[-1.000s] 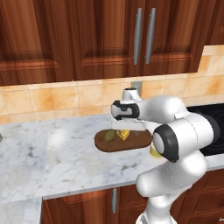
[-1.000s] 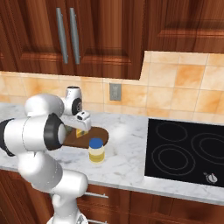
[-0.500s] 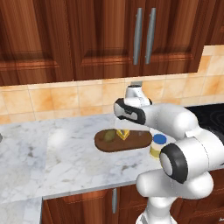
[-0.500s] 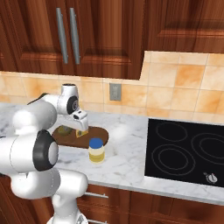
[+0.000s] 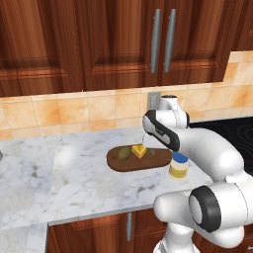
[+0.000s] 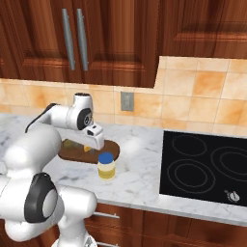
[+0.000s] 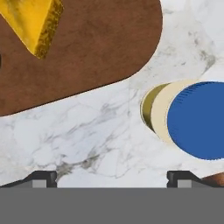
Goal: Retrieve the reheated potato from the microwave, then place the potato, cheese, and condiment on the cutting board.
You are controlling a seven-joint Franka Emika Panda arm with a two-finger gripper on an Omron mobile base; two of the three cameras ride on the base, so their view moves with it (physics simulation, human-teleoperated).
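Swinging right since a sec ago, your arm's elbow no longer blocks the condiment [image 5: 178, 165] in the left base view, so you now see it in full w/ its blue cap. Base cams haven't shifted; the things on the tabletop [image 5: 74, 183] sit where they were.

Your end effector [image 7: 112, 177] hangs above the marble, jaws spread wide, nothing between them. In the hand view its two dark tips rise at the bottom edge, w/ bare marble under them. Condiment [image 7: 188, 118] sits up and to the right in that view, seen from above: blue cap over pale yellow body, off the board, standing on the tabletop just beside the rounded end of the cutting board [image 7: 96, 52].

Cheese [image 7: 33, 22] lies on the board, top left of the hand view. From the left base cam you've got the potato [image 5: 123, 153] and cheese [image 5: 138, 150] side by side on the cutting board [image 5: 148, 160], potato to the left, touching or nearly so — can't tell which.

Right base cam: condiment [image 6: 106, 165] stands upright in front of the board [image 6: 72, 153], closer to the tabletop edge, w/ the wrist just above and behind it. Black cooktop [image 6: 205, 166] is well off to the right.
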